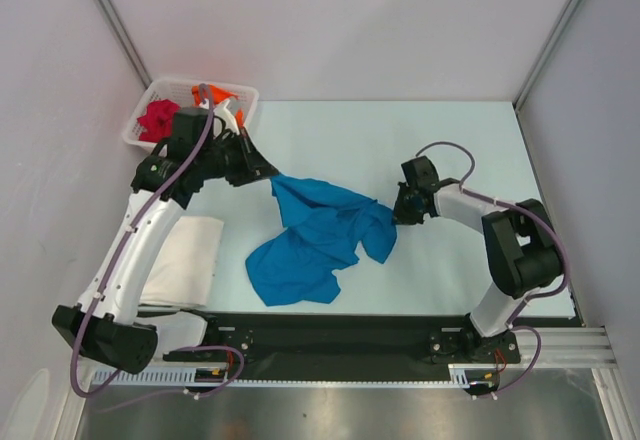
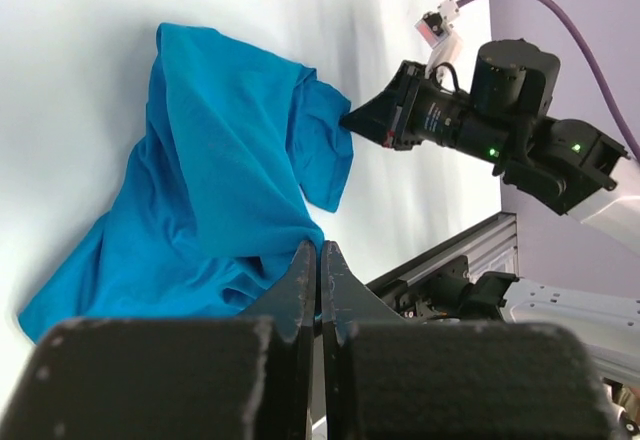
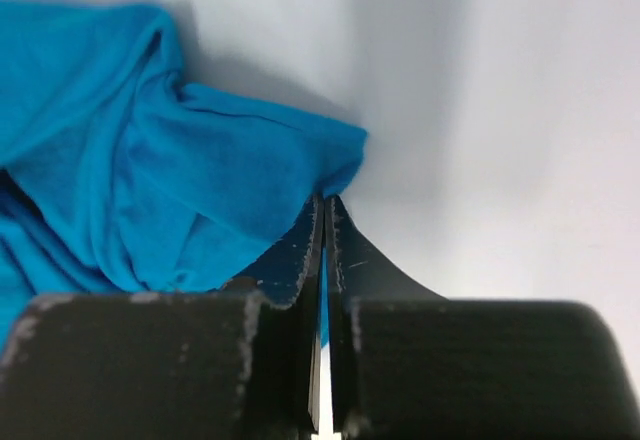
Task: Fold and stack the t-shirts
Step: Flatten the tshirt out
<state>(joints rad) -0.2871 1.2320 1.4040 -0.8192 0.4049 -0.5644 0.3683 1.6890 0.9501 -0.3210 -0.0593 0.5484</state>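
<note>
The bright blue t-shirt (image 1: 315, 240) lies crumpled on the middle of the table. My left gripper (image 1: 272, 173) is shut on its far left corner; in the left wrist view the jaws (image 2: 318, 250) are closed with blue cloth (image 2: 220, 160) at their tip. My right gripper (image 1: 397, 210) is shut on the shirt's right edge; blue cloth (image 3: 150, 160) shows between its closed jaws (image 3: 325, 205). It also shows in the left wrist view (image 2: 350, 118). A folded white t-shirt (image 1: 190, 260) lies at the near left, under my left arm. The dusty pink shirt is out of view.
A white slotted basket (image 1: 245, 100) stands at the far left corner with the crimson shirt (image 1: 157, 118) and the orange shirt (image 1: 215, 93) in it. A black rail (image 1: 330, 340) runs along the near table edge. Grey walls close in left and right.
</note>
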